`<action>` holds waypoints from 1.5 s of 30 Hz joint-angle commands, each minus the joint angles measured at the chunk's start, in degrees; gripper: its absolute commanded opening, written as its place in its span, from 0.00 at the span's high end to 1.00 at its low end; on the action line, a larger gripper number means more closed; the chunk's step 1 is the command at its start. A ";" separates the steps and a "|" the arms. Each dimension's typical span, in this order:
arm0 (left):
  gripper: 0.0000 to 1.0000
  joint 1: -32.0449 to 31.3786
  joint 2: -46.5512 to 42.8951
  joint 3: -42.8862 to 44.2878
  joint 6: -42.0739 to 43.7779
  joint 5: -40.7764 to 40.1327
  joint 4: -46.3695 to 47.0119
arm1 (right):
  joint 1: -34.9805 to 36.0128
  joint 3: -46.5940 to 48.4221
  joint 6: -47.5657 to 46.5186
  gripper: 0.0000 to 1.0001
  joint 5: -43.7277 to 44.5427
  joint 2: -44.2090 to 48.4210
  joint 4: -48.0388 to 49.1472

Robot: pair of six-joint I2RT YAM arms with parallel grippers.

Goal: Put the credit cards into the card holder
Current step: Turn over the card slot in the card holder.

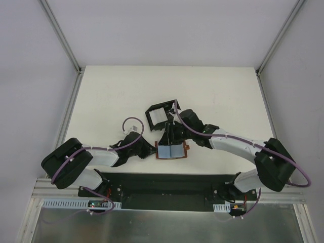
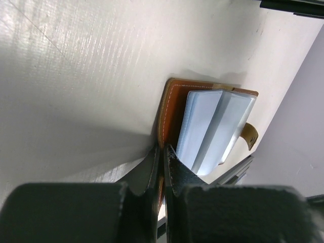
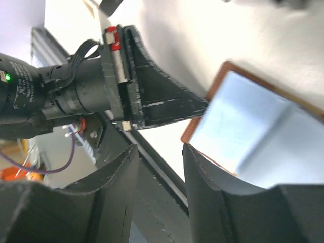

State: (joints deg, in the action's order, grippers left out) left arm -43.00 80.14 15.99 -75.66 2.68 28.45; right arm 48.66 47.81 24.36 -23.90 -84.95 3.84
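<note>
**Table** (image 1: 111, 101): flat, matt white top; a fine woven grain shows only in the left wrist view.

**Card holder** (image 2: 172, 111): brown leather wallet with pale stitching along the rim, lying open on the table near its front edge. A short strap tab (image 2: 249, 135) sticks out on one side.

**Sleeve pages** (image 2: 212, 126): thin, smooth, pale blue-grey rectangles in two overlapping leaves inside the open wallet. How many there are cannot be made out.

**Box** (image 1: 161, 105): small black open-topped box with angled walls, on the table just behind the wallet and apart from it. Something pale lies inside, too small to identify. It appears only in the top view.

**Left gripper** (image 2: 163, 162): black fingers pinched together on the wallet's leather edge. The right wrist view shows the same grip from the opposite side, at the wallet's corner.

**Right gripper** (image 3: 159, 148): jaws apart, holding nothing, poised over the wallet's rear edge. One finger's base covers part of the wallet in its own view, which is overexposed at the top.
</note>
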 commanded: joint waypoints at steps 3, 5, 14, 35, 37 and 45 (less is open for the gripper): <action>1.00 0.20 2.74 -3.33 3.50 -1.45 -14.21 | -3.05 -1.32 -4.85 0.57 14.31 4.62 -15.78; 1.00 0.20 2.48 -3.16 3.85 -1.45 -14.21 | -3.05 -1.32 -4.85 0.57 15.98 4.09 -18.33; 1.00 0.20 2.30 -2.89 4.55 -1.27 -14.21 | -3.14 -4.04 -3.36 0.57 18.36 1.55 -19.30; 1.00 0.20 2.83 -2.63 4.82 -1.01 -14.30 | 7.58 9.58 -4.50 0.64 33.56 -12.17 -29.94; 1.00 0.20 2.92 -2.63 4.82 -1.01 -14.21 | 7.76 9.58 -4.76 0.67 34.18 -11.65 -30.20; 1.00 0.20 2.92 -2.54 4.91 -0.92 -14.29 | 9.34 11.60 -5.99 0.70 33.75 -10.76 -29.94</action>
State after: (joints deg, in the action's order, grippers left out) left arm -43.00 79.92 16.14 -74.35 2.87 28.49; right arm 57.34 56.99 18.98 10.24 -95.26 -26.24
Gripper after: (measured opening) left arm 0.008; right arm 0.295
